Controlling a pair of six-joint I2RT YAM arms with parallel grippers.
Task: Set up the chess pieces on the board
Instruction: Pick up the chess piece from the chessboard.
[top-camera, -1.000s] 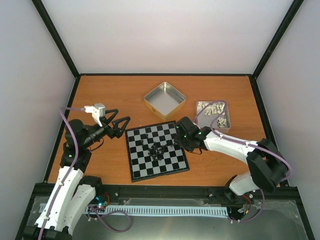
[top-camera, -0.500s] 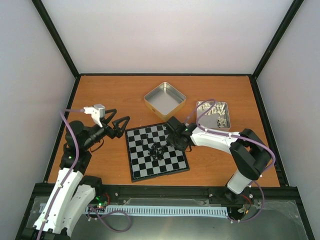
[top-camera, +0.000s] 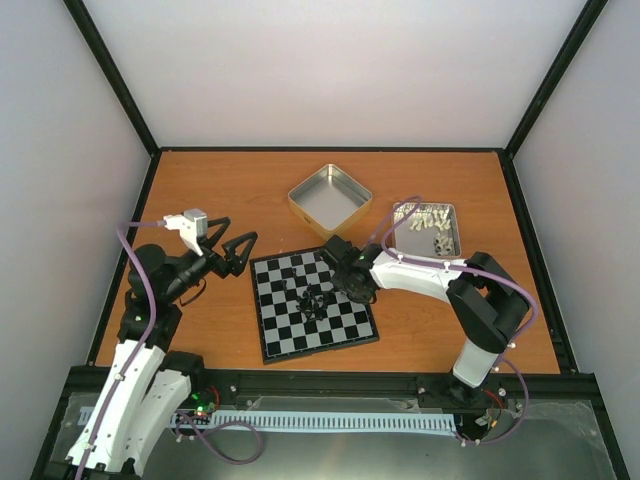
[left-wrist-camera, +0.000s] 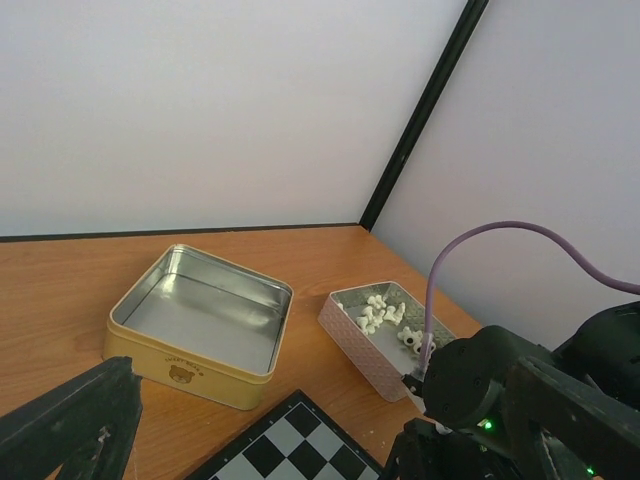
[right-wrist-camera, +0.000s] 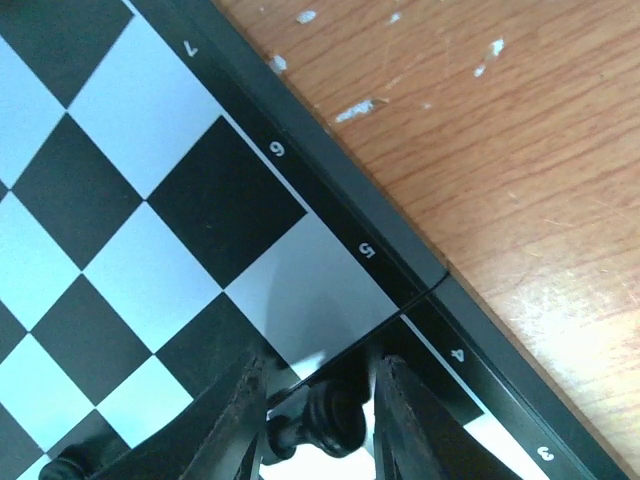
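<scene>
The board (top-camera: 330, 335) lies at the table's middle front, and its corner shows in the left wrist view (left-wrist-camera: 290, 452). Several tiny black chess pieces (top-camera: 313, 298) are bunched at its centre. My right gripper (top-camera: 345, 272) hangs over the board's far right part. In the right wrist view the gripper (right-wrist-camera: 322, 420) is part open around a black chess piece (right-wrist-camera: 340, 415), which lies sideways between the fingers (right-wrist-camera: 240, 420) on the squares by the numbered rim (right-wrist-camera: 330, 210). My left gripper (top-camera: 238, 248) is open and empty, beside the board's far left corner.
An empty yellow square tin (top-camera: 330, 200) stands behind the board, also in the left wrist view (left-wrist-camera: 200, 320). A pinkish tin (top-camera: 425, 230) at the right holds pale whitish pieces (left-wrist-camera: 385, 315). Black frame rails edge the table.
My right gripper has moved left from the board's right edge to over its far right part, the arm folding in. The left arm has hardly moved.
</scene>
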